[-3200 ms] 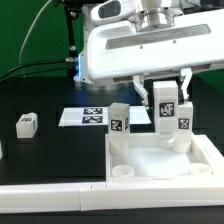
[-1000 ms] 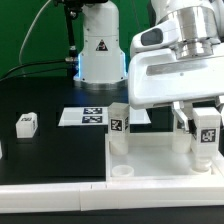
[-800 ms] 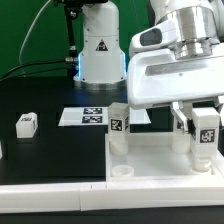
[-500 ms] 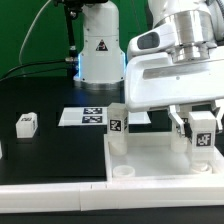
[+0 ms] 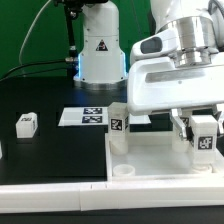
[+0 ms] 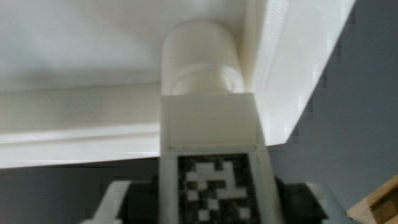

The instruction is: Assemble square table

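The robot's gripper (image 5: 204, 138) was closed narrowly on a held leg (image 5: 206, 144). This was a short white block, and its black-and-white tag faced outward. In the wrist view the held leg (image 6: 210, 150) sat clamped between the two fingers (image 6: 125, 203). Its free end pointed at a round corner socket (image 6: 201, 58) of the square plate (image 5: 160, 160). The socket lay just beyond the leg's tip, roughly in line with it. Whether the two were touching could not be told.

The square plate lay flat under the hand and stretched away from it toward the exterior view's left. At the plate's far corner on that side, well apart from the hand, a standing leg (image 5: 118, 124) rose upright. How firmly it was seated was not visible. An empty socket (image 5: 122, 172) showed at the corner nearer the camera. A loose leg (image 5: 26, 124) lay on the black table (image 5: 50, 95), farther from the hand again, past the marker board (image 5: 90, 116).

The task looked about half done, with two legs apparently placed and a third at its socket. What seemed to be left was seating this one and then fitting the loose leg.
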Available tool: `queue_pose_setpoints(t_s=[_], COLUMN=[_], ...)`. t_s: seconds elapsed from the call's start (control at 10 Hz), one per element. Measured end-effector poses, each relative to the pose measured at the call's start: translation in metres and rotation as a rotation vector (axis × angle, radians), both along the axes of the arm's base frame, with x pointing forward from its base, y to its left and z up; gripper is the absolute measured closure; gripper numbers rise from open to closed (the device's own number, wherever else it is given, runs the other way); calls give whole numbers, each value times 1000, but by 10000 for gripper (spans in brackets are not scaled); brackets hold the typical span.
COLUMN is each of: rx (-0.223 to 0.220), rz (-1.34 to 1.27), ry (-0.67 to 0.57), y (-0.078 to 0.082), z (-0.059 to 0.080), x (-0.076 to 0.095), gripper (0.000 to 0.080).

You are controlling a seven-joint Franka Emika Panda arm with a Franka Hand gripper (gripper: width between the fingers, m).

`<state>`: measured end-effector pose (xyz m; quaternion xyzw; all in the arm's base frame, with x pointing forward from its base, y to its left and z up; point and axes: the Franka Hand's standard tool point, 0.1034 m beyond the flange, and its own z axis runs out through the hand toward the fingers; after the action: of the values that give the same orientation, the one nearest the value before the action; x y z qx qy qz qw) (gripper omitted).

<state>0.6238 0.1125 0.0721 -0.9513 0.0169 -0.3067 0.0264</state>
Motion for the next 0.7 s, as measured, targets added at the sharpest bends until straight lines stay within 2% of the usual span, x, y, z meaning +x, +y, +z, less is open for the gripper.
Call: queue_pose_setpoints(t_s=[0.1, 0.2, 0.3, 0.4, 0.5, 0.6, 0.7], rx=[7, 8, 12, 28, 41, 75, 132], rz=[2, 3, 6, 12, 9, 5, -4], ry=[20, 28, 43, 77, 95, 158, 278], y=[-1, 0, 1, 2, 0, 4, 12], z=[0, -3, -4, -3, 6, 5, 5], x=[0, -1, -2, -1, 3, 3, 4], gripper=[515, 436, 436, 250, 171, 171, 154])
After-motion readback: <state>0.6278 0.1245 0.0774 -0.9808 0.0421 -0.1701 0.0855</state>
